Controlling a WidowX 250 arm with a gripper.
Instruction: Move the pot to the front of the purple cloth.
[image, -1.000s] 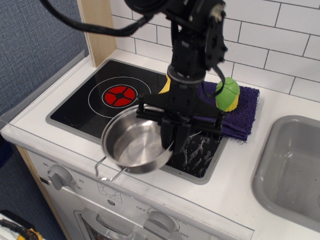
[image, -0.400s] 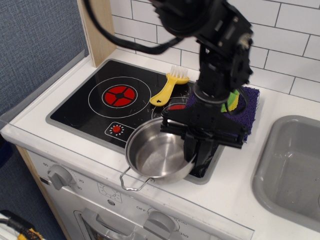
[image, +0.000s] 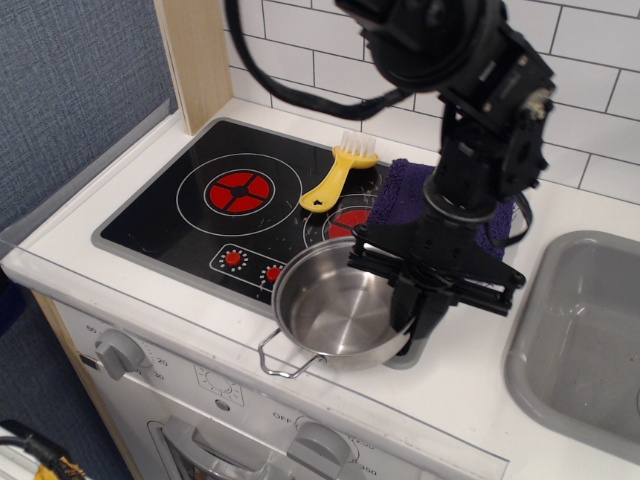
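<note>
The shiny steel pot (image: 340, 315) sits at the front right corner of the stove, its wire handle (image: 283, 362) sticking out toward the front. My black gripper (image: 417, 318) is shut on the pot's right rim and holds it there. The purple cloth (image: 408, 196) lies just behind the pot on the right of the stove; the arm hides most of it.
A yellow brush (image: 338, 174) lies on the black stove top (image: 180, 215) beside the red burner (image: 238, 190). A grey sink basin (image: 580, 340) is at the right. A wooden post (image: 195, 60) and tiled wall stand behind.
The gripper has carried the pot rightward along the front of the stove, from the stove's middle to its front right corner. The brush is uncovered and the green and yellow object on the cloth is hidden.
</note>
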